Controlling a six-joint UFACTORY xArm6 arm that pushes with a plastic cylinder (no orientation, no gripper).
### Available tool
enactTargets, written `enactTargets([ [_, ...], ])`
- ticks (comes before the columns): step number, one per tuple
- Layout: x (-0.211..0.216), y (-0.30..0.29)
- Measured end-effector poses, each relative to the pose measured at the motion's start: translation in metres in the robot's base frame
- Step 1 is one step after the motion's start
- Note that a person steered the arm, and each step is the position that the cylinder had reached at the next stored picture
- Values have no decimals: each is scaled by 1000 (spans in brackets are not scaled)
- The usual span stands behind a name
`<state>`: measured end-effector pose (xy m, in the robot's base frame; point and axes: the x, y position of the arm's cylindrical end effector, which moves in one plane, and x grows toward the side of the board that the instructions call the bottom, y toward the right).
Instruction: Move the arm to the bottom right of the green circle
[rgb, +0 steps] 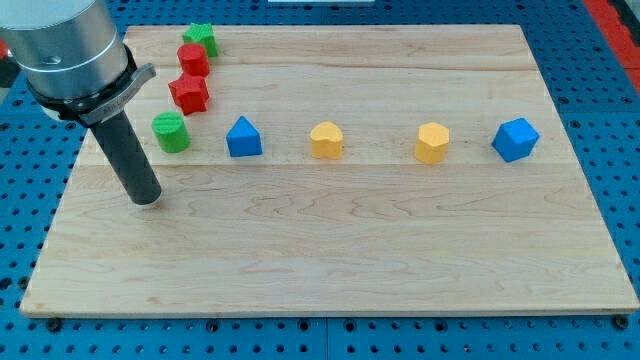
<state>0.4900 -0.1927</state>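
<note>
The green circle (171, 132) is a short green cylinder on the wooden board's left side. My tip (147, 200) rests on the board below and slightly to the left of the green circle, a short gap away and not touching it. The dark rod rises up and to the view's left to the silver arm body (65, 45) at the top left corner.
A red star (189, 93), a red cylinder (193, 58) and a green star (200, 38) stack up above the green circle. Along the same row to the right lie a blue triangle (243, 137), a yellow heart (326, 140), a yellow hexagon (432, 142) and a blue block (515, 139). The board's left edge (62, 195) is close to my tip.
</note>
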Motion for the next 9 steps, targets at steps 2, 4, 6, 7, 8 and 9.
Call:
enactTargets([
  [2, 0, 2],
  [4, -13, 10],
  [6, -14, -7],
  [7, -14, -7],
  [8, -14, -7],
  [9, -17, -7],
])
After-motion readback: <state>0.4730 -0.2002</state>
